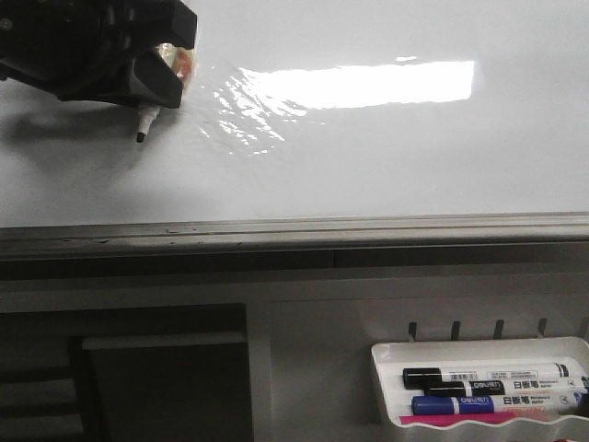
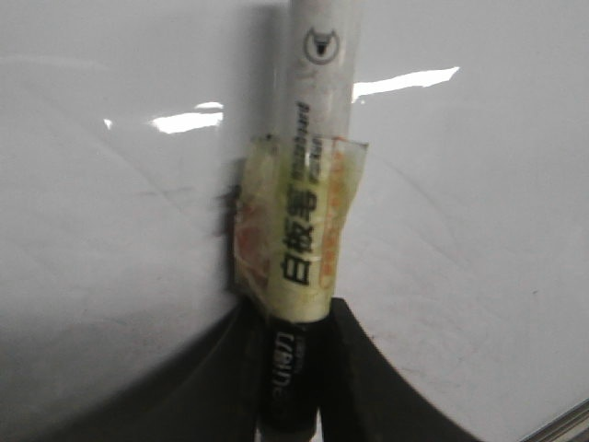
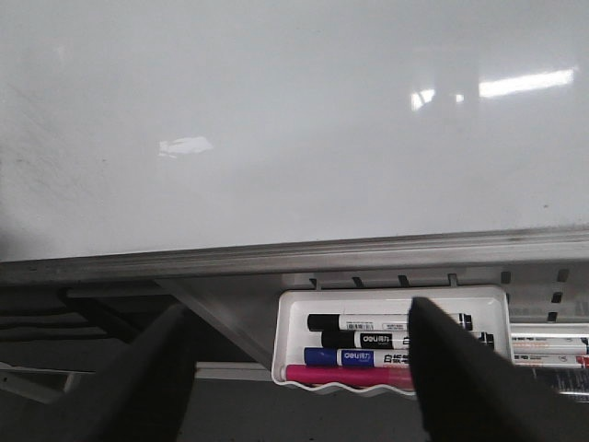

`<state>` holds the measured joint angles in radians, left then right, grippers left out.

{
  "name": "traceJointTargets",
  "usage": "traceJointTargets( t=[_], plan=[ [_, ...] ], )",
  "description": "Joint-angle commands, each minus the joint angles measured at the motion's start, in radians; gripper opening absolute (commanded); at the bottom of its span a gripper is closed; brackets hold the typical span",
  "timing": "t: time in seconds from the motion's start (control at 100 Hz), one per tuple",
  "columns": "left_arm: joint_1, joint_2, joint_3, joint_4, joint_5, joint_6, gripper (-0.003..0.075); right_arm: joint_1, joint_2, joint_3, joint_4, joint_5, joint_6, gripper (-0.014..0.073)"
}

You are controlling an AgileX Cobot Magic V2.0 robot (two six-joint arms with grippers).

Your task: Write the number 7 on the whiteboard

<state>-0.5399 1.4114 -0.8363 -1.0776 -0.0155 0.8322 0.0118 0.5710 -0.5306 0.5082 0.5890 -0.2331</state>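
The whiteboard (image 1: pixel 386 166) is a large glossy white board with a bright rectangular glare patch. No drawn line of the number 7 shows on it in any view. My left gripper (image 1: pixel 164 72) is at the board's far left, shut on a white marker (image 1: pixel 146 120) wrapped in yellowish tape. Its dark tip points down close to the board; I cannot tell if it touches. In the left wrist view the marker (image 2: pixel 317 138) stands between the fingers of the left gripper (image 2: pixel 290 368). My right gripper (image 3: pixel 299 368) is open and empty, off the board above the tray.
A grey metal rail (image 1: pixel 368 227) runs along the board's near edge. Below it at the right hangs a small white marker tray (image 1: pixel 386 354) with black, blue and pink markers; it also shows in the right wrist view (image 3: pixel 293 308).
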Motion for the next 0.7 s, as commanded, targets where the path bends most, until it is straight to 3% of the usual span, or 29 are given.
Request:
traceJointTargets(
  t=[0.0, 0.12, 0.23, 0.45, 0.69],
  plan=[
    [-0.001, -0.032, -0.029, 0.028, -0.038, 0.002, -0.0020, 0.003, 0.015, -0.035, 0.019, -0.052, -0.011, 0.0437],
    [-0.001, -0.067, -0.029, 0.093, 0.043, 0.002, -0.0020, 0.003, 0.017, -0.038, 0.057, -0.034, -0.029, 0.0437],
    [-0.026, -0.120, -0.029, 0.190, 0.123, 0.002, -0.0020, 0.003, 0.040, -0.056, 0.195, 0.015, -0.153, 0.0437],
    [-0.158, -0.187, -0.029, 0.374, 0.283, 0.002, -0.0020, 0.003, 0.181, -0.139, 0.484, 0.203, -0.414, 0.0437],
    [-0.291, -0.171, -0.029, 0.455, 0.332, 0.002, -0.0020, 0.003, 0.347, -0.233, 0.689, 0.372, -0.565, 0.0437]
  ],
)
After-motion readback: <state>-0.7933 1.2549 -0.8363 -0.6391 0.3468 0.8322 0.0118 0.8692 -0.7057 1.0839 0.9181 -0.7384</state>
